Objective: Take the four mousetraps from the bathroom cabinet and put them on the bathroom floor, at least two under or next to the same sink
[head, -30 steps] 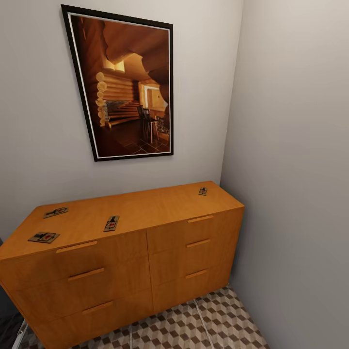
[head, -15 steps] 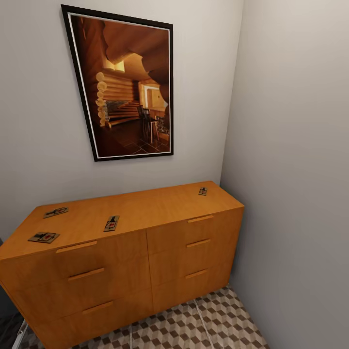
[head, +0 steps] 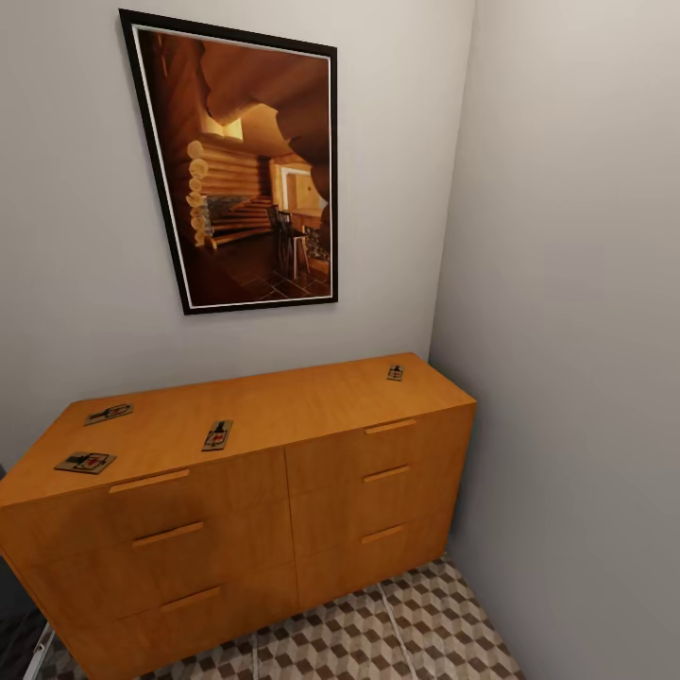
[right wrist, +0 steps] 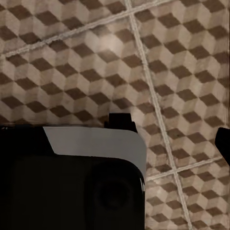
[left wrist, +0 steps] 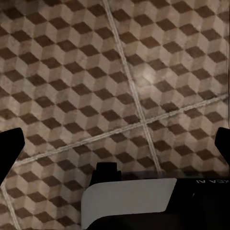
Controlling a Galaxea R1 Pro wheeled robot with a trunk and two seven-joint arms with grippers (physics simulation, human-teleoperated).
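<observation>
Four mousetraps are seen lying on the cabinet (head: pixel 283 406).
Traps are spread at (head: pixel 86 462), (head: pixel 109 413), (head: pixel 217 434) and (head: pixel 395 373); patterned floor (left wrist: pixel 143 72) is faced by both jaws, well away from the traps; the left jaws appear spread; the right jaws' state cannot be told.

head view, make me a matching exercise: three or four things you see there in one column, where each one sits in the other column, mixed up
Things:
1. lone mousetrap
2. framed picture
3. cube-pattern floor tiles
4. three grouped mousetraps

Places:
A. on the wall above the cabinet
B. left half of the cabinet top
C. below the cabinet front
D. cabinet top, near its right end

Pairs: 1-D, 2-A, 3-C, 4-B
</observation>
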